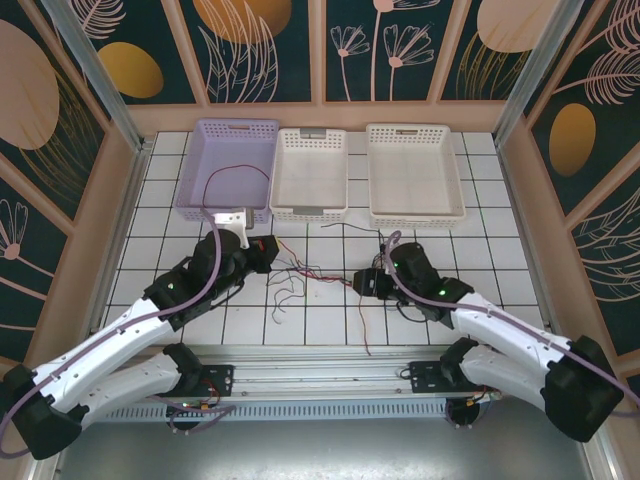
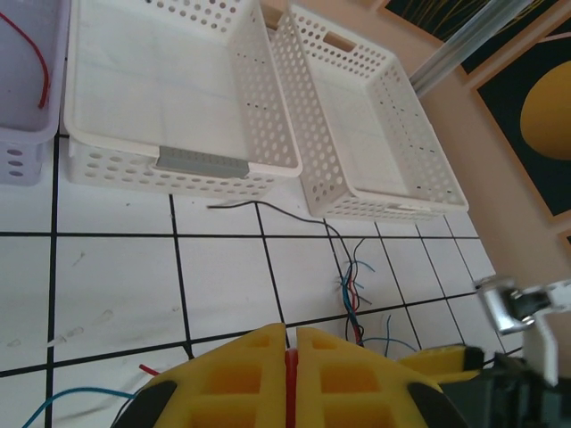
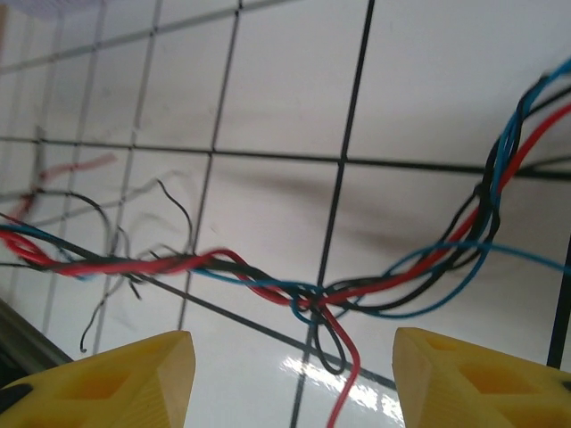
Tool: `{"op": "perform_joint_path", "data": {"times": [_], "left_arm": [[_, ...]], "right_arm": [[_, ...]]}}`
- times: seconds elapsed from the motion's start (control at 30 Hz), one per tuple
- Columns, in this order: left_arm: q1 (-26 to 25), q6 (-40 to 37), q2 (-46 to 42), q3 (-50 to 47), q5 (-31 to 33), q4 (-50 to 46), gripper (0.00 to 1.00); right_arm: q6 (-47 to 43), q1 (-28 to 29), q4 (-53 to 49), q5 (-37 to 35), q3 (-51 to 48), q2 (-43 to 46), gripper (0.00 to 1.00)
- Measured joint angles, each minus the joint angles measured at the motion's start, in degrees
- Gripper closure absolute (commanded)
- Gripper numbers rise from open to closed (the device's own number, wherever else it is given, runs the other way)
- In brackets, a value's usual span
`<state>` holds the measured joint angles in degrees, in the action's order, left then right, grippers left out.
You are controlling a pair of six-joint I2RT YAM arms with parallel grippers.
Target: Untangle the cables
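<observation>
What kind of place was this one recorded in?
Probably a purpose-built robot workcell, not a home: a white gridded tabletop boxed in by leaf-patterned wall panels, aluminium frame posts, and sorting baskets lined up at the far edge.

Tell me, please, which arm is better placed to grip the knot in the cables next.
Right, probably: the right gripper stands open, aimed at the knotted cables, whereas the left gripper is shut on a red cable.

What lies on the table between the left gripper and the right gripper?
The tangled cables, red, black and blue, stretch between the left gripper and the right gripper, seen in the top external view; the right wrist view shows their knot.
</observation>
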<state>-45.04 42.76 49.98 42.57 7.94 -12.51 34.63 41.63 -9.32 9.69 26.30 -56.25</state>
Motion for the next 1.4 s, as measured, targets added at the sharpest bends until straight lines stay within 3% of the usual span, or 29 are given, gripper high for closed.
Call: {"op": "perform_joint_path", "data": {"times": [0.37, 0.43, 0.6, 0.8, 0.93, 1.13, 1.27, 1.4], "left_arm": [[-0.02, 0.04, 0.00, 2.01, 0.20, 0.31, 1.00], [0.00, 0.26, 0.00, 2.12, 0.22, 0.35, 1.00], [-0.02, 0.44, -0.61, 2.29, 0.61, 0.24, 1.00], [-0.02, -0.48, -3.32, 5.05, 3.72, -3.52, 1.00], [-0.02, -2.16, -5.60, 7.06, 6.58, -7.48, 1.00], [-0.02, -5.27, -7.69, 9.81, 11.82, -14.05, 1.00], [0.02, -6.80, -8.55, 10.69, 14.47, -17.16, 1.00], [0.04, -7.61, -8.57, 10.78, 15.08, -19.06, 1.00]], "right_arm": [[3.26, 9.20, 3.78, -3.87, -2.80, -11.13, 0.40], [3.58, 10.47, 4.90, -4.87, -2.80, -13.09, 0.53], [4.63, 10.97, 4.94, -8.90, -2.01, -16.22, 1.00], [6.43, 11.61, 4.44, -11.61, -1.05, -16.06, 1.00], [7.87, 6.43, 2.43, -13.33, -1.62, -7.39, 1.00], [7.50, -8.22, -2.21, -12.22, -3.74, 8.74, 1.00], [6.21, -14.91, -5.60, -10.32, -3.74, 12.31, 1.00], [5.70, -16.83, -7.56, -8.79, -3.63, 12.24, 1.00]]}}
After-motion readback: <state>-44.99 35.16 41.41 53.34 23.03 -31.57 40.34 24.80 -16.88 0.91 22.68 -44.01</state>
